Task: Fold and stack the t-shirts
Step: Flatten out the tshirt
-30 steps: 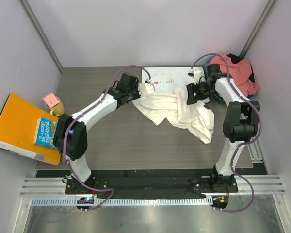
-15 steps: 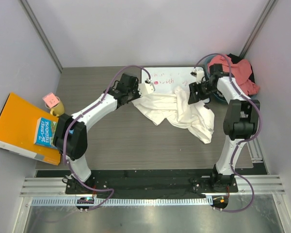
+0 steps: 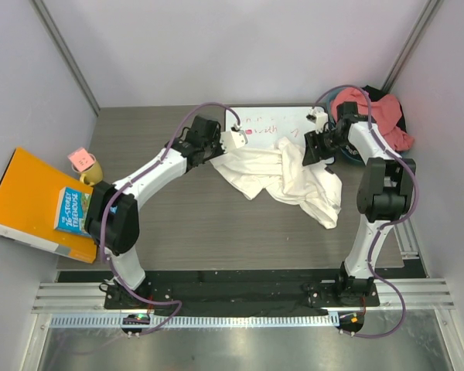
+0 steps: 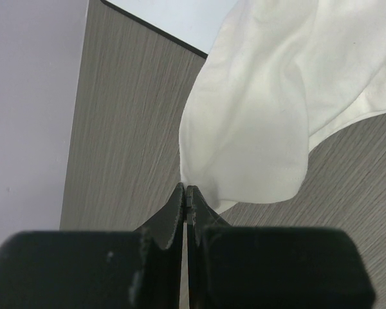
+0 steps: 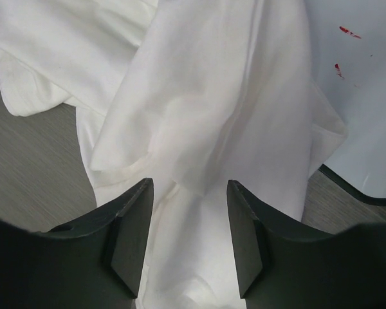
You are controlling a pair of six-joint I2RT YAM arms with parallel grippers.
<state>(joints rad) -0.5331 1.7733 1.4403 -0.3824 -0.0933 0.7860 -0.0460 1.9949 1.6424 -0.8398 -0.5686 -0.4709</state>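
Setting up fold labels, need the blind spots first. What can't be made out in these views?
1) Top view: the right arm crosses the salmon t-shirt, hiding its outline; neither wrist view shows it.
2) Top view: the red marks on the whiteboard are too small to read; the white t-shirt covers its near edge.
3) Wrist views: frame edges cut off the white t-shirt; in every view its collar and sleeves are lost in crumples.
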